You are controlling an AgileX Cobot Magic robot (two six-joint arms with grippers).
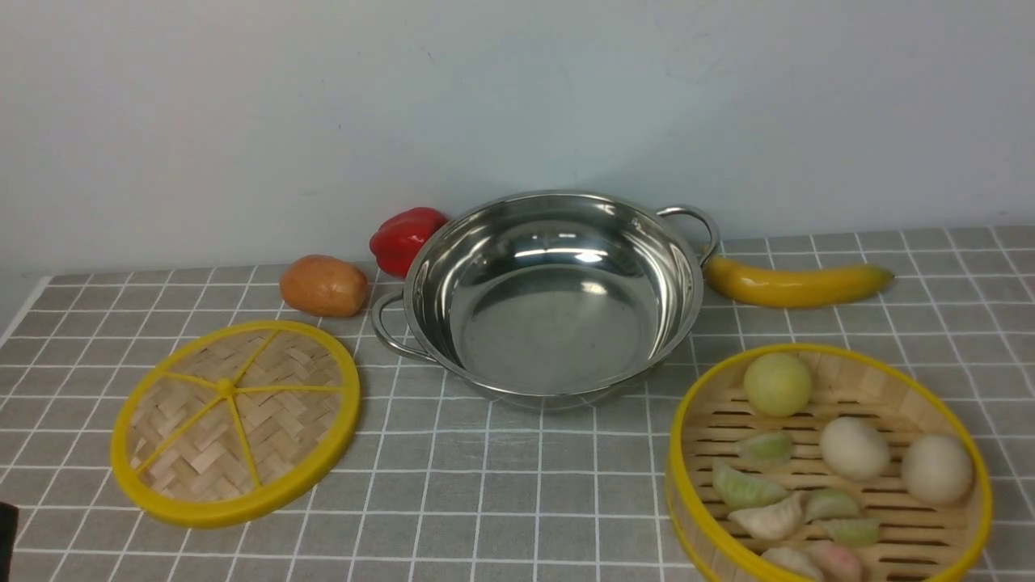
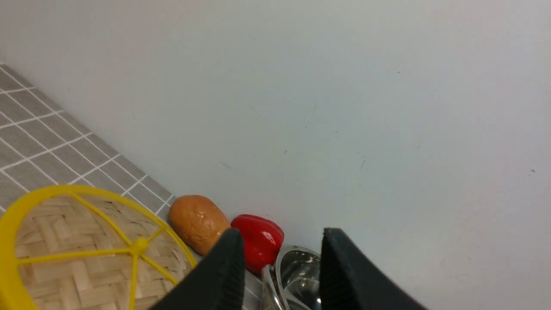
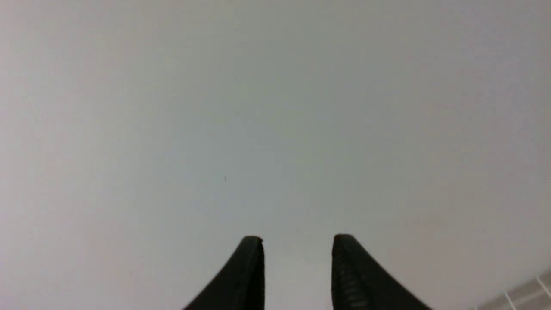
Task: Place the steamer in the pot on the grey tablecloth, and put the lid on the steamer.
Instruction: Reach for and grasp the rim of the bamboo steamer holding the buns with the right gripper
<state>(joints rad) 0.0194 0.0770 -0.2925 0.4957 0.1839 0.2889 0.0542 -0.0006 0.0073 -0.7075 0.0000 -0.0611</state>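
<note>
The shiny steel pot [image 1: 554, 299] stands empty at the middle back of the grey tablecloth [image 1: 517, 501]. The steamer [image 1: 829, 469], a yellow-rimmed bamboo basket holding dumplings and buns, sits at the front right. The flat woven lid [image 1: 236, 420] lies at the front left. In the left wrist view my left gripper [image 2: 280, 234] is open and empty, raised, with the lid [image 2: 86, 258] and an edge of the pot [image 2: 297, 275] beyond it. My right gripper [image 3: 297, 239] is open and empty, facing the bare wall. Neither gripper shows in the front view.
A brown potato [image 1: 323, 284] and a red pepper [image 1: 404, 238] lie left of the pot by the wall. A banana [image 1: 796, 283] lies right of the pot. A dark object [image 1: 6, 537] pokes in at the front left edge.
</note>
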